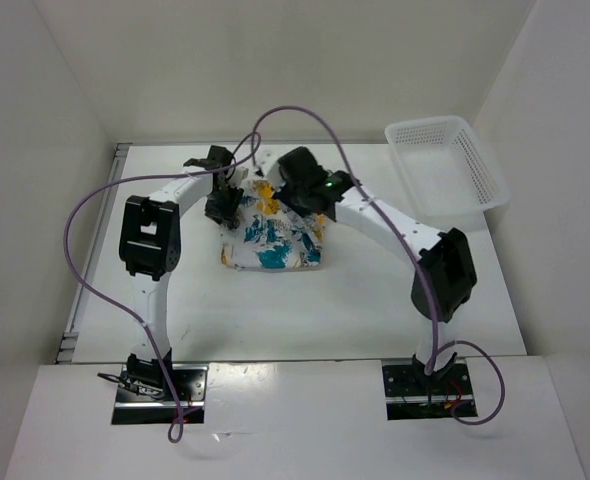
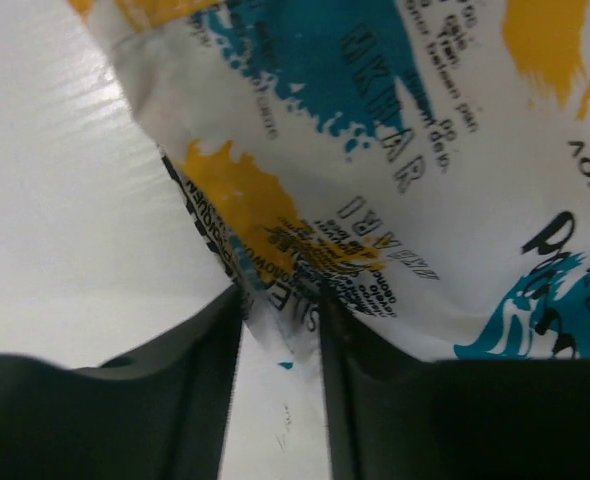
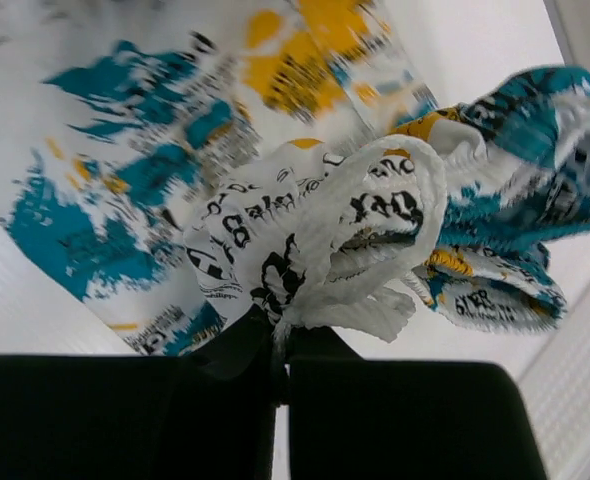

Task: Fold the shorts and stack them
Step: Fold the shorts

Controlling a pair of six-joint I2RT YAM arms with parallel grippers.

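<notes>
Here, in what looks like the middle of a fold, the shorts [image 1: 272,240] lie bunched near the centre of the table [image 1: 325,320], between the two arms, with both grippers at the garment's far edge. The right gripper [image 3: 278,335] is clamped tight on a wad of ribbed white waistband, holding it up so the printed cloth drapes away below. The left gripper [image 2: 280,315] stands parted, its fingers [image 2: 175,390] flanking a hanging corner of the fabric without visibly pinching it; bare table shows through the gap. The white lattice basket [image 1: 430,128] sits well apart at the far right corner, with neither arm near it.

The step in hand appears to be carrying the far edge over toward the near edge. Doing it well likely means closing the left jaws on that corner before anything moves, and taking every layer of the hem rather than one, so the two sides rise level. Both arms should then travel together toward the near edge at matching height and pace, laying the cloth down flat instead of dropping it. The risk is that a one-handed pull by the right arm would drag the soft fabric askew and bunch the fold.
</notes>
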